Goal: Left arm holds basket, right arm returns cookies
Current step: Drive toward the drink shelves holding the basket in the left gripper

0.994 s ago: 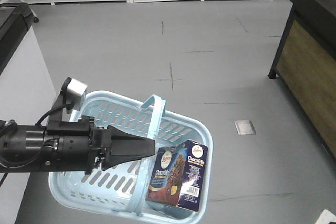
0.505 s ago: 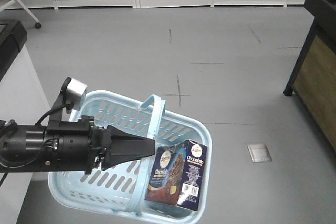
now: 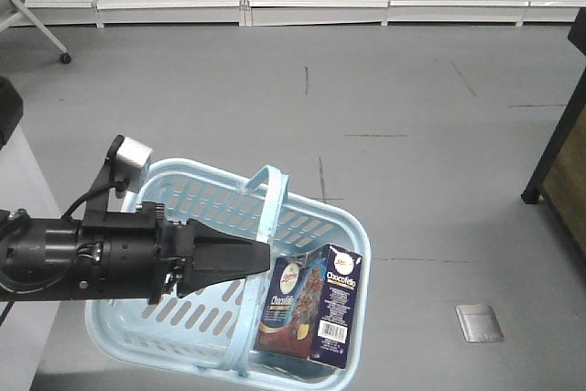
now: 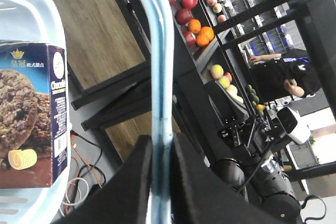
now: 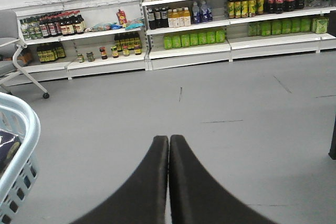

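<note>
Two end effectors show. The left end effector [image 3: 264, 257] is clamped tight on the arched handle [image 3: 271, 212] of the basket [image 3: 188, 174], which is held over the grey floor [image 3: 412, 116]. The cookies [image 3: 316, 309] stand inside the basket, at its right end past the handle, leaning slightly. The right end effector [image 5: 168, 144] has its fingers pressed together with nothing between them, and points toward stocked shelves [image 5: 184, 51].

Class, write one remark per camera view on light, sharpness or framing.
Front view: even, soft light; print on the cookies legible inside the basket. Left wrist view: turned sideways, bright patch washed out at the right edge. Right wrist view: shelves sharp, the shut right gripper a dark shape without detail.
</note>
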Robot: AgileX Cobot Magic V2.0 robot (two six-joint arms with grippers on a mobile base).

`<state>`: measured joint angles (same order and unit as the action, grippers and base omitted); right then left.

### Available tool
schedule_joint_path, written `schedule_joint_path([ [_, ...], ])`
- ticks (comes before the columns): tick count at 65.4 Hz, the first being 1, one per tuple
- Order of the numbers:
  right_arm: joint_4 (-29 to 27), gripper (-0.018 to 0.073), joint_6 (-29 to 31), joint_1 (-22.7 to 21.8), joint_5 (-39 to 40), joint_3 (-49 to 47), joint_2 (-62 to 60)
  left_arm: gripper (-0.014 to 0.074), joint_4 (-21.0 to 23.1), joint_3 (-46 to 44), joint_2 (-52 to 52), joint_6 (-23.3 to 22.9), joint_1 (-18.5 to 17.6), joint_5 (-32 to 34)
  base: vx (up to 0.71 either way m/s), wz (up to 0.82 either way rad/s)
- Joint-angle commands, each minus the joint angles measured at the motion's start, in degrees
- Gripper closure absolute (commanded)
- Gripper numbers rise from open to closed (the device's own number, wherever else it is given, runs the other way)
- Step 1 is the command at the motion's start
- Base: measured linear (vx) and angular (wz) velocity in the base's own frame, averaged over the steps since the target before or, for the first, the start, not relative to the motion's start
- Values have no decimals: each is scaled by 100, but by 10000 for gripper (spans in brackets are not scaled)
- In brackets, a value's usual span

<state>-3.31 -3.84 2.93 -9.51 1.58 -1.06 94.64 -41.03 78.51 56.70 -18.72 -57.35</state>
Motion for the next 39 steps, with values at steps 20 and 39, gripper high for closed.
schedule_joint_path([
  [20, 15, 567, 9, -1, 396, 119, -20, 605, 693, -170, -182, 109, -27, -358, 39, 4],
  [39, 15, 567, 9, -1, 396, 119, -20, 605, 693, -170, -182, 109, -27, -358, 40, 0],
])
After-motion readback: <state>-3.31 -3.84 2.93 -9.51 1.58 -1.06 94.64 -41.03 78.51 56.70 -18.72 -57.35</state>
